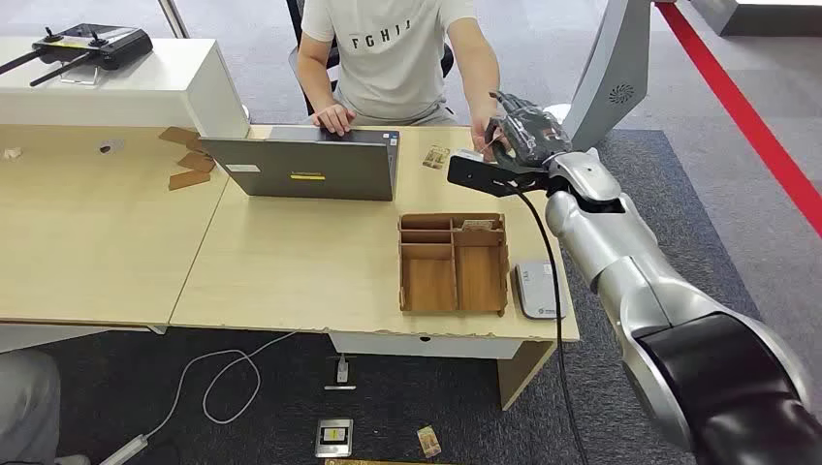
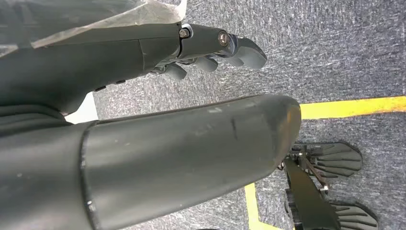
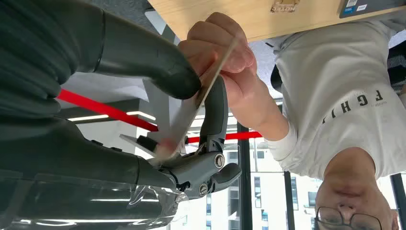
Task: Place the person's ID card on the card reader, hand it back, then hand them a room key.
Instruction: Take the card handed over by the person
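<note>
**Two hands on one card at the desk's far edge**

The right arm reaches across the wooden desk (image 1: pixel 291 281), its right hand (image 1: pixel 523 131) raised at the far edge, pinching a thin card (image 3: pixel 191 115) between thumb and finger. The person's hand (image 3: pixel 218 48) grips the card's other end (both hold it). The left hand (image 2: pixel 215 45) hangs over grey carpet, fingers open, holding nothing. A card reader (image 1: pixel 539 291) lies beside the wooden organiser (image 1: pixel 453 263).

The person's light grey short-sleeved T-shirt (image 1: pixel 390 53), just beyond the right hand (image 1: pixel 523 131), reads "FGHI…" in dark letters. A card on the desk reads "HOTEL".
</note>
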Action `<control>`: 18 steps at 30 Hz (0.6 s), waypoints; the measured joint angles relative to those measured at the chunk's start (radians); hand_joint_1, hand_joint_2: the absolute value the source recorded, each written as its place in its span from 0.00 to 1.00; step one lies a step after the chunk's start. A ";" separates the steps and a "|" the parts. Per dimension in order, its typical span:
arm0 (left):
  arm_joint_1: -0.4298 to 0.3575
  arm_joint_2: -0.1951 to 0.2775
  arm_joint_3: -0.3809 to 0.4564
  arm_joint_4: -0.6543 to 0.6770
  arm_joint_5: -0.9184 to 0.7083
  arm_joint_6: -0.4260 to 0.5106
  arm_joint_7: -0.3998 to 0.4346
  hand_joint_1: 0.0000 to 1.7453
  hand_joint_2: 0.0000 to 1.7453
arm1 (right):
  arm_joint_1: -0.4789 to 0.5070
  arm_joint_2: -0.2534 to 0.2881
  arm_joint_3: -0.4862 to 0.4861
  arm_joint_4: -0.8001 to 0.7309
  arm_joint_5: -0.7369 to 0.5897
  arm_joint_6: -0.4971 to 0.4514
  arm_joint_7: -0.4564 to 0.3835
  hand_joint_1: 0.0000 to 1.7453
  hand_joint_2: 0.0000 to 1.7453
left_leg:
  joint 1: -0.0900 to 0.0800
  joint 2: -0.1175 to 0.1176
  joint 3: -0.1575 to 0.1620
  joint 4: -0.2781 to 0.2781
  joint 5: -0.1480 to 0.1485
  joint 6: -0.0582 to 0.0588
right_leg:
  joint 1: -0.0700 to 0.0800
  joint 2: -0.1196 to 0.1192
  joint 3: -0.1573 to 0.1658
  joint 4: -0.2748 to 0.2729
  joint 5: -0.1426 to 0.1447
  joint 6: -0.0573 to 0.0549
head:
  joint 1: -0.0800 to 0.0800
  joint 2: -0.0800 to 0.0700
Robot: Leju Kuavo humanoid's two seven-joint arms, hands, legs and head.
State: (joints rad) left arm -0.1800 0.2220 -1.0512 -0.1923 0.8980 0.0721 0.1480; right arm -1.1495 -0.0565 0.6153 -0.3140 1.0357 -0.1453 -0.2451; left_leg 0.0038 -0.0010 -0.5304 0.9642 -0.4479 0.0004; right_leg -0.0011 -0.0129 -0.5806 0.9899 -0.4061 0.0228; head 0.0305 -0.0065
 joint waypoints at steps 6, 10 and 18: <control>0.000 0.000 -0.007 0.000 0.001 0.000 0.000 0.00 0.00 | 0.004 0.000 0.000 0.000 0.000 0.011 -0.004 1.00 1.00 | 0.000 0.000 0.000 0.000 0.000 0.000 | 0.000 0.000 0.000 0.000 0.000 0.000 | 0.000 0.000; 0.000 0.000 -0.010 0.000 0.001 0.000 0.000 0.00 0.00 | 0.006 -0.001 0.000 0.000 -0.001 0.009 -0.004 1.00 1.00 | 0.000 0.000 0.000 0.000 0.000 0.000 | 0.000 0.000 0.000 0.000 0.000 0.000 | 0.000 0.000; 0.000 0.000 -0.012 0.000 0.001 0.000 -0.002 0.00 0.00 | 0.011 -0.002 0.000 0.000 -0.004 0.006 -0.009 1.00 1.00 | 0.000 0.000 0.000 0.000 0.000 0.000 | 0.000 0.000 0.000 0.000 0.000 0.000 | 0.000 0.000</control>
State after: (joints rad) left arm -0.1798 0.2220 -1.0634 -0.1923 0.8992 0.0721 0.1460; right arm -1.1387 -0.0582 0.6150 -0.3140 1.0314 -0.1397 -0.2544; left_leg 0.0038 -0.0009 -0.5303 0.9642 -0.4479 0.0004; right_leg -0.0010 -0.0129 -0.5807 0.9899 -0.4061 0.0228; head 0.0305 -0.0065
